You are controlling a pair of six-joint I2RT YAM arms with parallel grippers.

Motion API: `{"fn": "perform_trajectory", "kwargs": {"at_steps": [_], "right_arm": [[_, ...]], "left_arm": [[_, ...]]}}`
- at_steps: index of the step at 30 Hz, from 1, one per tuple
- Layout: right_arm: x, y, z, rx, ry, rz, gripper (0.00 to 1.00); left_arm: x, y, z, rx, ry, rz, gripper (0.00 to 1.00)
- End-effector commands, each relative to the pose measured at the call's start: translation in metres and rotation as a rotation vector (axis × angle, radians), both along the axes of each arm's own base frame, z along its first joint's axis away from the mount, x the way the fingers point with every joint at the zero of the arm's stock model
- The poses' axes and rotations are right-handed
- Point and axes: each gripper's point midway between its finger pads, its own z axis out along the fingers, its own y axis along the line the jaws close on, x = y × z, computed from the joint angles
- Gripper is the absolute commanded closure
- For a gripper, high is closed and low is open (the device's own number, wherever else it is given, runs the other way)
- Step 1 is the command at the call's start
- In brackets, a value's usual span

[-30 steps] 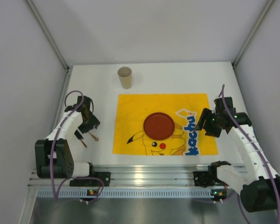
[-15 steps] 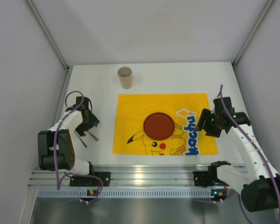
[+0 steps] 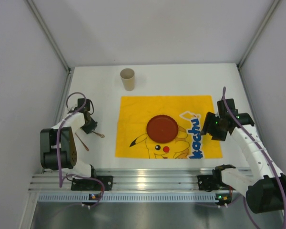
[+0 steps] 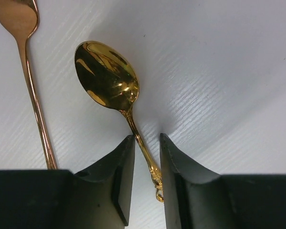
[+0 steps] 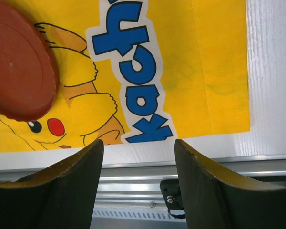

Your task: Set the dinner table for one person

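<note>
Left wrist: left gripper (image 4: 147, 138) jaws part-open, straddling handle of shiny gold metal spoon (image 4: 107, 78), bowl at 11 o'clock; close squarely before lifting; right gripper (image 5: 138, 143) released, empty.

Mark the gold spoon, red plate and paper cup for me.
gold spoon (image 4: 107, 76): left wrist view, on its bowl.
red plate (image 3: 162, 128): top external view, on its centre.
paper cup (image 3: 127, 82): top external view, on its side wall.
</note>
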Motion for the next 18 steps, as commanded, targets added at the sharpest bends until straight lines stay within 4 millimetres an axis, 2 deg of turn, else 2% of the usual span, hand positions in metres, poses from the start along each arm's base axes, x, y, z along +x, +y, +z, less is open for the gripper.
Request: {"fn": "perform_trajectory", "kwargs": {"at_steps": [1,2,4,7,8,11,13,15,17,18], "right_arm": [[0.005,-0.004,0.008,-0.029,-0.016,0.012,0.38],[0.005,-0.005,0.008,-0.032,-0.013,0.011,0.38],[0.005,-0.005,0.007,-0.034,-0.007,0.01,0.38],[0.007,-0.005,0.006,-0.037,0.001,0.015,0.38],[0.008,-0.005,0.007,-0.037,0.003,0.013,0.38],[0.012,-0.004,0.009,-0.037,0.001,0.018,0.39],[0.017,-0.004,0.015,-0.036,-0.019,0.017,0.39],[0.02,-0.003,0.019,-0.032,-0.029,0.015,0.38],[0.025,0.0,0.027,-0.018,-0.042,0.012,0.38],[0.026,0.001,0.029,-0.008,-0.042,0.008,0.38]], "left_arm": [[-0.018,0.006,-0.037,0.001,0.068,0.039,0.68],[-0.018,0.006,-0.039,0.001,0.075,0.043,0.74],[-0.011,0.006,-0.038,-0.002,0.056,0.04,0.78],[-0.006,0.007,-0.041,-0.002,0.063,0.037,0.92],[-0.007,0.007,-0.045,-0.002,0.084,0.025,1.0],[0.005,0.004,-0.034,-0.014,0.086,-0.012,1.0],[0.02,0.003,-0.015,-0.019,0.037,-0.043,1.0],[0.043,0.002,0.018,-0.021,-0.052,-0.059,1.0],[0.052,-0.012,0.04,-0.059,-0.088,-0.096,1.0],[0.069,-0.02,0.061,-0.07,-0.14,-0.117,1.0]]}}
